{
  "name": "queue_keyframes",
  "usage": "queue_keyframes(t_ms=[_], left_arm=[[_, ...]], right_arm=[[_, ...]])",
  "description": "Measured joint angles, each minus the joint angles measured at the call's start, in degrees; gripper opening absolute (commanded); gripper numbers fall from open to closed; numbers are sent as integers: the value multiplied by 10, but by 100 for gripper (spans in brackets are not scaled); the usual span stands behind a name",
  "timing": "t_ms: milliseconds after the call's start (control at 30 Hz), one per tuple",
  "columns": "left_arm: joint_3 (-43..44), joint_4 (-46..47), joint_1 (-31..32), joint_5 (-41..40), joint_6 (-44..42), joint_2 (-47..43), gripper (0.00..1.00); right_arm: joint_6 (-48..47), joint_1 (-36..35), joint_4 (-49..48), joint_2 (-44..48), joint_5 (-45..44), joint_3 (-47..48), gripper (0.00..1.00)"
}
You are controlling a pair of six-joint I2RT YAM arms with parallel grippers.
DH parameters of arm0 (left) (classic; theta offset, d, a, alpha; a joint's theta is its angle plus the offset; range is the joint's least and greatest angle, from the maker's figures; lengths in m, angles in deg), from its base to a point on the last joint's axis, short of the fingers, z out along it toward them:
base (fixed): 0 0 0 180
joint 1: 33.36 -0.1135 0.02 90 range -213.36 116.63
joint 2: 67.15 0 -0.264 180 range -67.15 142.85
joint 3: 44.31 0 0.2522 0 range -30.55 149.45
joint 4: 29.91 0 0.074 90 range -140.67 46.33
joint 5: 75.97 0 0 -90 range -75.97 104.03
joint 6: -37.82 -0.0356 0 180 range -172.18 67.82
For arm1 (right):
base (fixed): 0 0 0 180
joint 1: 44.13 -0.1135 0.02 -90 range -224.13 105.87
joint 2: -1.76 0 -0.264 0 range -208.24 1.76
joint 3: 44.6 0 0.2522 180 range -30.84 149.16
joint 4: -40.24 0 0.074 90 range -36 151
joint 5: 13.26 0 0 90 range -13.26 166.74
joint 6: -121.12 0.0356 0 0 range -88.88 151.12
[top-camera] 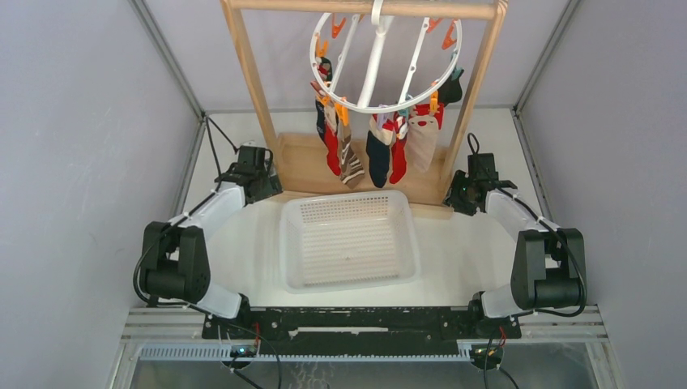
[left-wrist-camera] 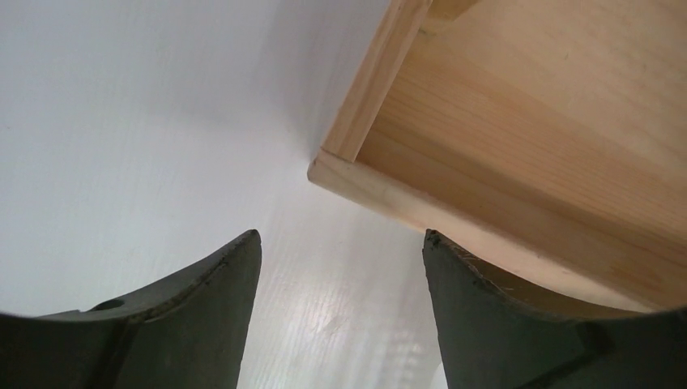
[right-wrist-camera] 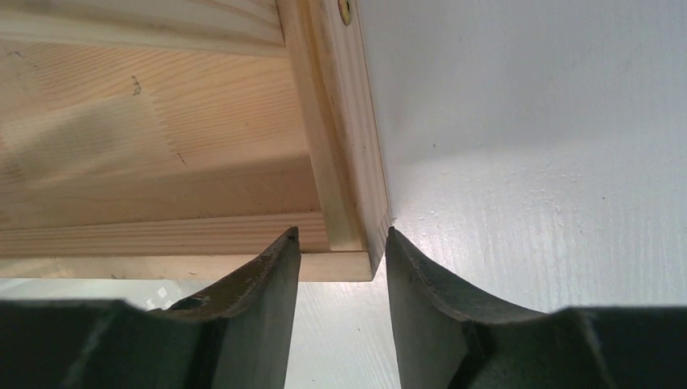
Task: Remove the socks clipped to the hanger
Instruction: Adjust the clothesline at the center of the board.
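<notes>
Socks (top-camera: 378, 158) clipped below white ring hanger (top-camera: 375, 73) (tilted), dangling bunched, mixed colours.

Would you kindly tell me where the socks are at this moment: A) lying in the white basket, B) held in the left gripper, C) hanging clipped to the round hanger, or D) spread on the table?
C: the socks all hang clipped to the hanger, behind the basket, which holds none.
</notes>
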Motion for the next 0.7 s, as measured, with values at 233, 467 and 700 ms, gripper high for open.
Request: queue_keyframes(t_ms=[233,467,700], left_arm=[[54,-5,-18,9,0,59,73],[94,-25,-38,29,-4,105,63],[115,-39,-40,45,-12,132,51]], right_arm=[[-1,0,0,0,1,0,52],[-2,0,0,0,1,0,52],[-3,0,1,2,2,0,52]])
